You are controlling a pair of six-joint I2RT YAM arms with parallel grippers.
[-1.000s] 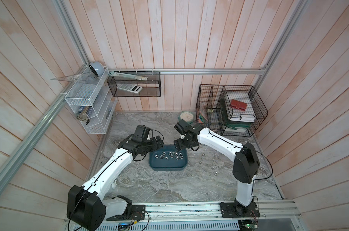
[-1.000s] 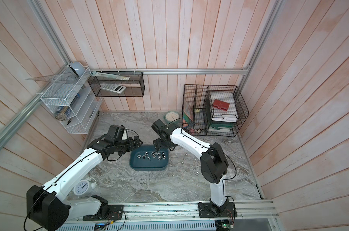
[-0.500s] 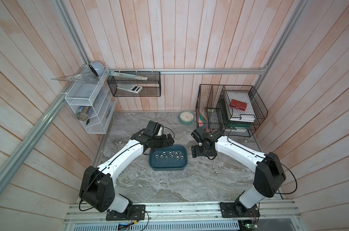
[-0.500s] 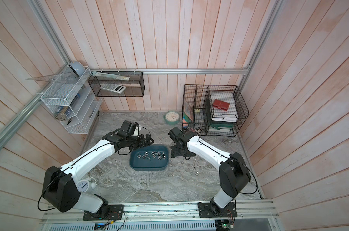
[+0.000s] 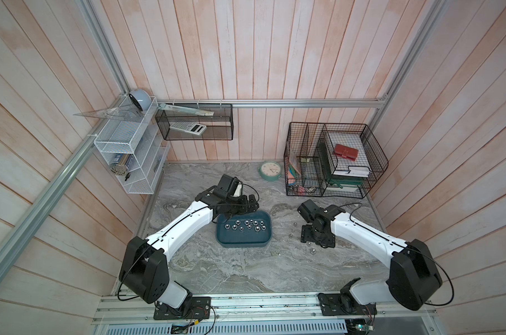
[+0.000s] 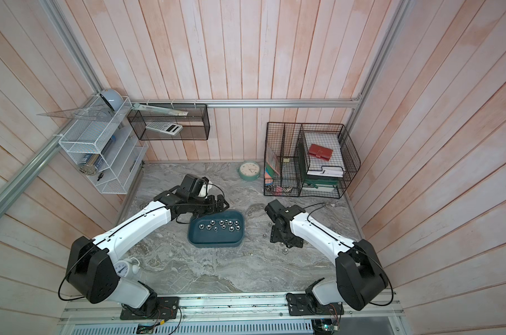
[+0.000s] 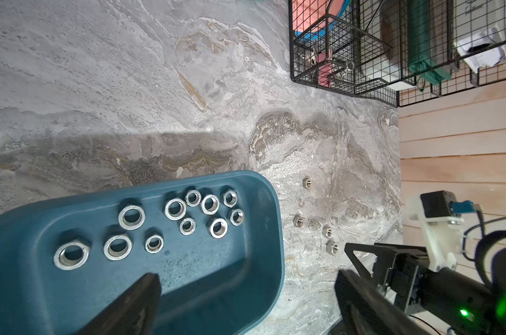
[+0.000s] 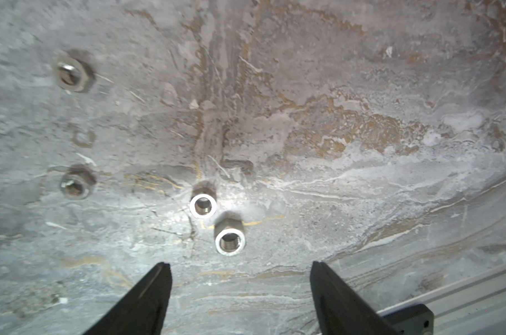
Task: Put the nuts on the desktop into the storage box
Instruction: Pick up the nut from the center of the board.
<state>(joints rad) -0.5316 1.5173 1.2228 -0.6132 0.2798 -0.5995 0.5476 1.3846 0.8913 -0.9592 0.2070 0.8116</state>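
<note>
The teal storage box (image 5: pixel 243 243) (image 6: pixel 214 243) sits mid-desktop (image 5: pixel 246 269) with several silver nuts (image 5: pixel 247 226) (image 7: pixel 209 204) lying in it. More nuts (image 5: pixel 294 224) (image 6: pixel 264 235) (image 7: pixel 307 182) lie loose on the marble to its right. My left gripper (image 5: pixel 243 206) (image 7: pixel 244 277) hovers open over the box's far edge, right of its middle, holding nothing. My right gripper (image 5: pixel 315 242) (image 8: pixel 239 264) points down at the loose nuts, its jaws apart and empty. One nut (image 8: pixel 230 240) lies just ahead of the gap, another nut (image 8: pixel 203 206) beyond it.
Black wire baskets (image 5: pixel 333 162) with books stand at the back right, and a mint clock (image 5: pixel 270 171) stands next to them. A white wire rack (image 5: pixel 130 156) and a dark mesh shelf (image 5: pixel 194 127) hang on the walls. A white alarm clock (image 6: pixel 124 265) stands by the left arm's base.
My right arm has swung from the box's far right edge out to the right and now stands over the loose nuts. My left gripper has moved right, to the right half of the box's far edge.
</note>
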